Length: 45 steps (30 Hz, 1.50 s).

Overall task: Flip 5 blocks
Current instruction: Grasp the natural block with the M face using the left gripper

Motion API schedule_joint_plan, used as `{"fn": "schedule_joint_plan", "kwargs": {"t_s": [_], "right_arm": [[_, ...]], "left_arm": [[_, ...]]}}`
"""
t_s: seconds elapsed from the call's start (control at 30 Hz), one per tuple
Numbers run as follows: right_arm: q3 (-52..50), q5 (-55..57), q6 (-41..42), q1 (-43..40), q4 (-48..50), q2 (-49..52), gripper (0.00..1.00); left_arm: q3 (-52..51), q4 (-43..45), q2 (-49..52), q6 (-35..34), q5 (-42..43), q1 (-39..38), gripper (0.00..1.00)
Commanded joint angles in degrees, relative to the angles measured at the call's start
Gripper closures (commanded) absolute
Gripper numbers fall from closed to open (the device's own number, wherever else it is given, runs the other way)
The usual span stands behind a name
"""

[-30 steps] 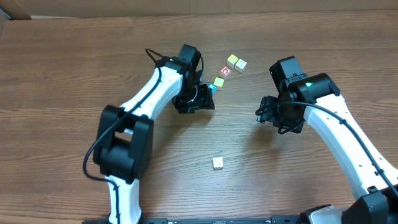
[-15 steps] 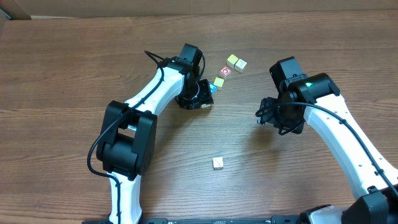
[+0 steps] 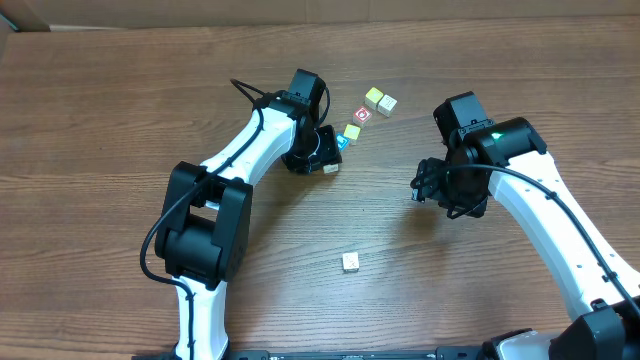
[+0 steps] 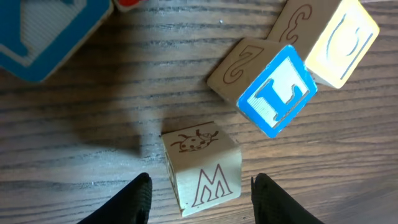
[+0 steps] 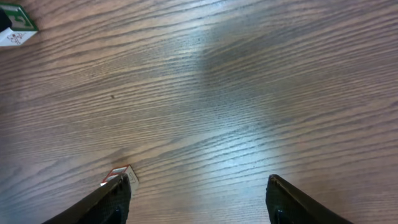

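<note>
A pale block (image 4: pixel 202 165) with a ladybug on top and a red-outlined M on its side stands on the table between the fingers of my left gripper (image 4: pixel 200 178). The jaws are open, with a thin gap on each side of it. Just beyond lie a blue-faced block with a 2 (image 4: pixel 236 65) on its side and a yellow-faced block (image 4: pixel 342 34). From overhead, my left gripper (image 3: pixel 328 160) sits at the near end of the block cluster (image 3: pixel 362 116). My right gripper (image 5: pixel 199 178) is open over bare wood, a red-edged block (image 5: pixel 123 174) peeking out by its left finger.
A lone pale block (image 3: pixel 350 262) lies toward the front of the wooden table (image 3: pixel 120 110). A large blue block face (image 4: pixel 43 28) fills the left wrist view's top left corner. A green-faced block (image 5: pixel 15 25) lies far left in the right wrist view.
My left gripper has shifted slightly toward the block cluster and its jaws have narrowed around the pale M block. The right arm has not moved.
</note>
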Motion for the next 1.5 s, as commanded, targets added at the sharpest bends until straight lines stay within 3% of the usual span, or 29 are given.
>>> {"fn": "schedule_joint_plan", "kwargs": {"t_s": [0.0, 0.2, 0.73, 0.87, 1.1, 1.27, 1.47], "right_arm": [[1.3, -0.3, -0.2, 0.0, -0.2, -1.1, 0.29], [1.3, -0.3, -0.2, 0.0, -0.2, -1.1, 0.29], [1.3, -0.9, -0.2, 0.0, -0.4, -1.1, 0.29], [1.3, -0.9, -0.2, 0.0, -0.4, -1.1, 0.29], [1.3, -0.9, -0.2, 0.0, -0.4, -1.1, 0.29], [1.3, -0.9, -0.2, 0.0, -0.4, -1.1, 0.29], [1.3, -0.9, -0.2, 0.0, -0.4, -1.1, 0.29]], "left_arm": [[0.9, 0.2, 0.2, -0.5, -1.7, -0.1, 0.53], [0.9, 0.4, 0.2, -0.5, -2.3, -0.1, 0.49], [0.9, 2.4, 2.2, -2.0, -1.9, -1.9, 0.56], [0.9, 1.9, 3.5, -2.3, -1.4, -2.0, 0.69], [1.4, 1.3, 3.5, -2.3, -1.1, -1.1, 0.75], [5.9, -4.0, 3.5, -0.7, -1.3, 0.3, 0.81], [20.1, -20.5, 2.9, 5.7, -5.5, 1.6, 0.84]]}}
